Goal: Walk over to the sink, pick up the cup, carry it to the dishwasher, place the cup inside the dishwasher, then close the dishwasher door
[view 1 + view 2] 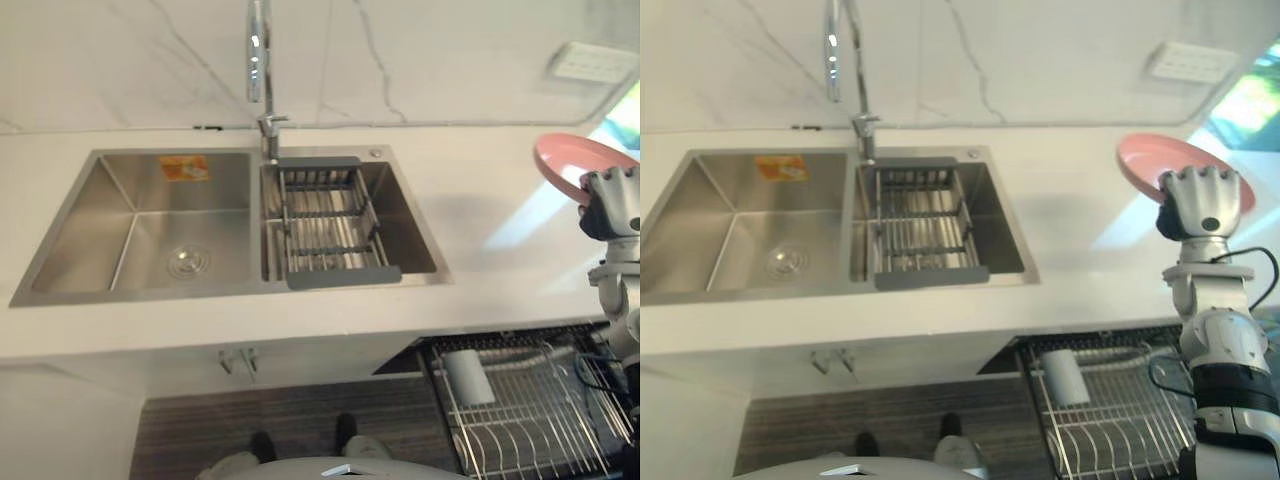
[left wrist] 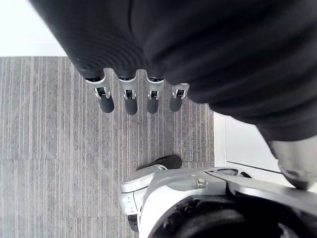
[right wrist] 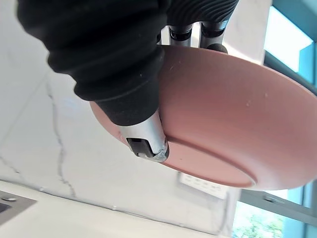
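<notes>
My right hand (image 1: 1202, 200) is raised over the right end of the white counter (image 1: 480, 215) and is shut on a pink plate (image 1: 1145, 165), held up off the surface. In the right wrist view the thumb (image 3: 142, 135) presses the plate's (image 3: 223, 124) underside and the fingers curl over its far rim. A pale cup (image 1: 468, 375) lies on its side in the pulled-out dishwasher rack (image 1: 530, 420) below the counter, lower right. My left hand (image 2: 129, 96) hangs over the striped floor with straight fingers, holding nothing.
A steel double sink (image 1: 120, 290) sits in the counter, with a grey drainer basket (image 1: 325, 220) in its right basin and a tall faucet (image 1: 260, 60) behind. A wall outlet (image 1: 593, 62) is on the marble backsplash at the right.
</notes>
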You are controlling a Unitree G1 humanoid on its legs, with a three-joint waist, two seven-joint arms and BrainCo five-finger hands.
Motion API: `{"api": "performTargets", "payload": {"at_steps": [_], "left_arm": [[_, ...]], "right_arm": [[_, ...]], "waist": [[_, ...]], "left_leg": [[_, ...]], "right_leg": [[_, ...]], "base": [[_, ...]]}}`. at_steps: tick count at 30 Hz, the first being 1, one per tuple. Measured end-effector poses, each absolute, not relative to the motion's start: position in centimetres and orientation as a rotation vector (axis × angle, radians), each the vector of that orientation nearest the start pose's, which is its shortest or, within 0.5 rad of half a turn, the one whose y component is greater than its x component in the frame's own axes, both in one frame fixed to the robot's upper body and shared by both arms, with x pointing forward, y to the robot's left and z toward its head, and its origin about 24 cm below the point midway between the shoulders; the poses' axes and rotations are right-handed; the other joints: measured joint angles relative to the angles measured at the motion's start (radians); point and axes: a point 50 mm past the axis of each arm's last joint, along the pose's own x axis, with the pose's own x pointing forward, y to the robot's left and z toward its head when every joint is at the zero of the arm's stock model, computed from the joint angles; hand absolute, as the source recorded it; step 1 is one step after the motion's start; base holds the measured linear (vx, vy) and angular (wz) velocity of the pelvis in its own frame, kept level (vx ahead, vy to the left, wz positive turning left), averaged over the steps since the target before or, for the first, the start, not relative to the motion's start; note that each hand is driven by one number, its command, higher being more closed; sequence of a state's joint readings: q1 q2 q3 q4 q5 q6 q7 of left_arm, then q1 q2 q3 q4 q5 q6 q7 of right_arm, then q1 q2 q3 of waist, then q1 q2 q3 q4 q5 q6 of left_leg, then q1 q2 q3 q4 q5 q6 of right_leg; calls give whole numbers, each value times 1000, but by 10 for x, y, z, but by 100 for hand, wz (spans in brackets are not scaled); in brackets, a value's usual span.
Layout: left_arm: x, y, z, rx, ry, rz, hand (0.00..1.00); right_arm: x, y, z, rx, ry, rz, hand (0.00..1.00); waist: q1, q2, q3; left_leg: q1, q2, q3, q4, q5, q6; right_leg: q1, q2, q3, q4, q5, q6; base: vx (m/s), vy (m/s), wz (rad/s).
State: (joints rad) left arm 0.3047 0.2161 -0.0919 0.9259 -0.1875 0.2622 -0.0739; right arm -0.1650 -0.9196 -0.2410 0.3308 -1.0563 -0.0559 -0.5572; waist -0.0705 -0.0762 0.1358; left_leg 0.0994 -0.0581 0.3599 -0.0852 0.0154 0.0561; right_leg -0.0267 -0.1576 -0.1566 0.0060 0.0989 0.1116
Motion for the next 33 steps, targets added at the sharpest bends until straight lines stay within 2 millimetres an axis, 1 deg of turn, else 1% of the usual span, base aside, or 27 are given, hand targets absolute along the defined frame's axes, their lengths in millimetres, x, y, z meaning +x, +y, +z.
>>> {"api": "performTargets", "payload": {"at_steps": [1, 3, 4, 6, 7, 8, 10, 11, 12, 14, 17, 20, 21, 22, 25, 28, 29, 33], "left_arm": [[4, 218, -165, -26, 1481, 121, 0], [2, 219, -166, -23, 1490, 122, 0], [2, 219, -166, -23, 1493, 123, 0], [0, 220, -165, -21, 1505, 126, 0], [0, 220, -165, -21, 1508, 126, 0], [-1, 221, -165, -23, 1516, 127, 0], [-1, 221, -165, -24, 1520, 127, 0], [-3, 221, -165, -26, 1527, 130, 0], [-3, 221, -165, -27, 1530, 130, 0], [-3, 221, -165, -30, 1529, 129, 0], [-2, 220, -165, -50, 1526, 118, 0], [2, 220, -165, -51, 1515, 116, 0], [3, 220, -165, -51, 1511, 114, 0], [5, 219, -165, -52, 1508, 112, 0], [11, 218, -165, -53, 1488, 105, 0], [14, 218, -165, -63, 1476, 107, 0], [15, 217, -165, -72, 1471, 108, 0], [23, 213, -165, -84, 1450, 102, 0]], "right_arm": [[250, -370, 182, -1922, -301, -700, 100], [240, -379, 177, -1934, -257, -725, 100], [237, -381, 176, -1933, -250, -731, 100], [229, -387, 174, -1940, -228, -749, 100], [227, -388, 174, -1939, -223, -754, 100], [224, -391, 173, -1916, -211, -768, 100], [218, -396, 171, -1915, -188, -777, 100], [215, -397, 169, -1918, -182, -776, 100], [211, -399, 167, -1926, -175, -777, 100], [204, -403, 164, -1915, -156, -787, 100], [198, -407, 162, -1910, -139, -802, 100], [192, -411, 159, -1909, -125, -810, 100], [190, -413, 158, -1889, -115, -827, 100], [189, -415, 157, -1875, -106, -839, 100], [186, -417, 151, -1842, -82, -858, 100], [185, -415, 140, -1766, -60, -877, 100], [185, -414, 136, -1742, -48, -883, 100], [180, -416, 111, -1642, 56, -913, 100]], "waist": [[-3, -2, -1], [-18, -4, -3], [-22, -5, -5], [-42, -6, -8], [-46, -6, -8], [-53, -6, -8], [-58, -8, -11], [-65, -10, -14], [-72, -11, -20], [-76, -10, -36], [-99, -4, -48], [-101, 2, -53], [-101, 5, -54], [-99, 8, -57], [-95, 16, -52], [-93, 20, -42], [-91, 26, -36], [-90, 45, -4]], "left_leg": [[1, -2, 6, 0, -2, 3], [3, -8, 27, 0, -8, 12], [3, -10, 34, 0, -10, 14], [1, -18, 66, 0, -18, 22], [2, -19, 77, 0, -19, 23], [8, -21, 103, 0, -28, 27], [17, -23, 125, 0, -37, 26], [23, -23, 140, 0, -44, 24], [23, -23, 154, 0, -51, 22], [23, -24, 167, 0, -63, 22], [27, -26, 181, 0, -75, 21], [36, -26, 190, 6, -84, 11], [44, -27, 190, 7, -86, 9], [45, -26, 189, 7, -89, 4], [51, -21, 187, 9, -91, 0], [32, -6, 184, 69, -123, -5], [26, -2, 180, 88, -133, -3], [6, 4, 161, 123, -149, -4]], "right_leg": [[-6, -1, 9, 3, -2, 2], [-16, -3, 29, 3, -7, 6], [-23, -3, 37, 3, -7, 6], [-40, -10, 45, 2, -7, 6], [-44, -12, 47, 2, -7, 5], [-46, -13, 59, -1, -8, -2], [-46, -13, 62, -2, -5, -21], [-46, -13, 61, -1, -4, -38], [-47, -13, 61, 0, -5, -48], [-56, -13, 61, 3, -6, -58], [-61, -14, 60, 10, -6, -64], [-62, -15, 60, 17, 6, -78], [-61, -15, 60, 22, 19, -76], [-61, -14, 59, 22, 18, -73], [-62, -10, 56, 23, 23, -49], [-59, -12, 54, 27, 10, -34], [-60, -15, 51, 35, 3, -26], [-59, -23, 33, 40, -7, -21]], "base": [[-21, 69, -33], [-7, 61, -27], [3, 65, -36], [8, 71, -40], [25, 81, -50], [25, 64, -52], [29, 54, -48], [25, 44, -42], [16, 42, -41], [43, 34, -36], [92, 20, -20], [115, -1, -9], [132, -12, -2], [135, -20, 0], [115, -32, 0], [87, -48, 2], [73, -44, 10], [33, -24, 13]]}}
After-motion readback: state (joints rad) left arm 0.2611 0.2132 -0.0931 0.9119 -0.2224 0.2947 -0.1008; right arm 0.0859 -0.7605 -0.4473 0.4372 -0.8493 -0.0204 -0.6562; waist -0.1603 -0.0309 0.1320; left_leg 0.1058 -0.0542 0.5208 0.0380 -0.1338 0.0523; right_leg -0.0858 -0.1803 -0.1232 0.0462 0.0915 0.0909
